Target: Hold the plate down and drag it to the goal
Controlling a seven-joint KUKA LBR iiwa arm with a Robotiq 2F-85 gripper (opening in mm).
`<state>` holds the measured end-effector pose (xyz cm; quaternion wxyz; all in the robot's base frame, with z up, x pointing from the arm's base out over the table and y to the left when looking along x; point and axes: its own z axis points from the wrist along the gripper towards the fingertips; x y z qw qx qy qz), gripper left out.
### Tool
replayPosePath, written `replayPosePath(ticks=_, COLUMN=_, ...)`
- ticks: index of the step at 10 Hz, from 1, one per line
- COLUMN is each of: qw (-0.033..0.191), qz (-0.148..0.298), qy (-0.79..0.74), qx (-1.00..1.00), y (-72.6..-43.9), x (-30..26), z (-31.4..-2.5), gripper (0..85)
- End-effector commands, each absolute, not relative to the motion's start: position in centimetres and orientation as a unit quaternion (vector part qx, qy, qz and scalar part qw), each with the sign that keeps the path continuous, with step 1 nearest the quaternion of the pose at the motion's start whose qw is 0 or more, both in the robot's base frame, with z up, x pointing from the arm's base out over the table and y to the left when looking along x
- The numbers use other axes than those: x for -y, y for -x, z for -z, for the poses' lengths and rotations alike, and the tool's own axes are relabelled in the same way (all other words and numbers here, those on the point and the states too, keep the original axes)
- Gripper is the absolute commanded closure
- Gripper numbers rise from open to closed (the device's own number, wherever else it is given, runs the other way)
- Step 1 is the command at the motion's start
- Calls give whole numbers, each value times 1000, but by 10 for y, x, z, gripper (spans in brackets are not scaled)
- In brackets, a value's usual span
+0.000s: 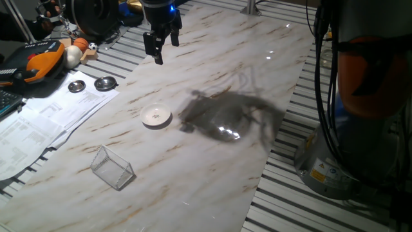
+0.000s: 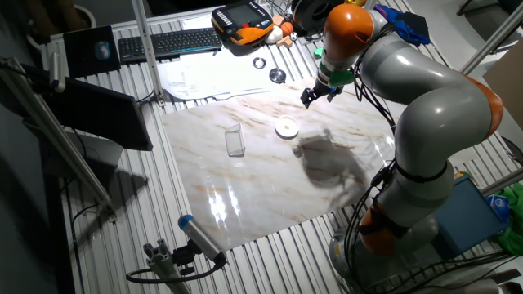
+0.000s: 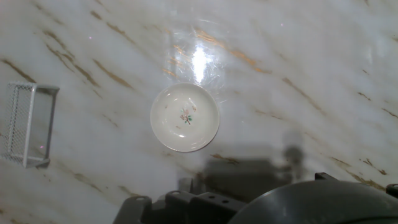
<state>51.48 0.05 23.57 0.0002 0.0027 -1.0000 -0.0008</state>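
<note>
The plate (image 1: pixel 156 116) is a small white round disc lying flat on the marble tabletop, with a tiny floral mark at its centre in the hand view (image 3: pixel 185 117). The goal (image 1: pixel 112 167), a small see-through box with pale edges, stands nearer the front left, apart from the plate. My gripper (image 1: pixel 163 50) hangs well above the table, behind the plate, with its two dark fingers spread and nothing between them. In the other fixed view the gripper (image 2: pixel 314 95) is up and to the right of the plate (image 2: pixel 286 128), and the goal (image 2: pixel 235 141) stands to the plate's left. The goal (image 3: pixel 28 124) shows at the hand view's left edge.
Two shiny metal dishes (image 1: pixel 77 86) (image 1: pixel 105 82) rest on papers (image 1: pixel 51 116) left of the marble slab. An orange pendant (image 1: pixel 35 64), balls and a keyboard (image 2: pixel 167 42) crowd the far left. The arm's base (image 1: pixel 335 161) stands to the right. Ribbed metal surrounds the slab.
</note>
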Motion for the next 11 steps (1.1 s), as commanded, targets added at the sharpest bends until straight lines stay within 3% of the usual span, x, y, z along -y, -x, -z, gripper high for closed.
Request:
replayPosePath(ticks=1, qw=141, qz=1, qy=-58, qx=988, y=-515, x=-1, z=-236, gripper=850)
replayPosePath(ticks=11, qw=139, qz=3, qy=-62, qx=988, y=-514, x=0, z=-236, gripper=850)
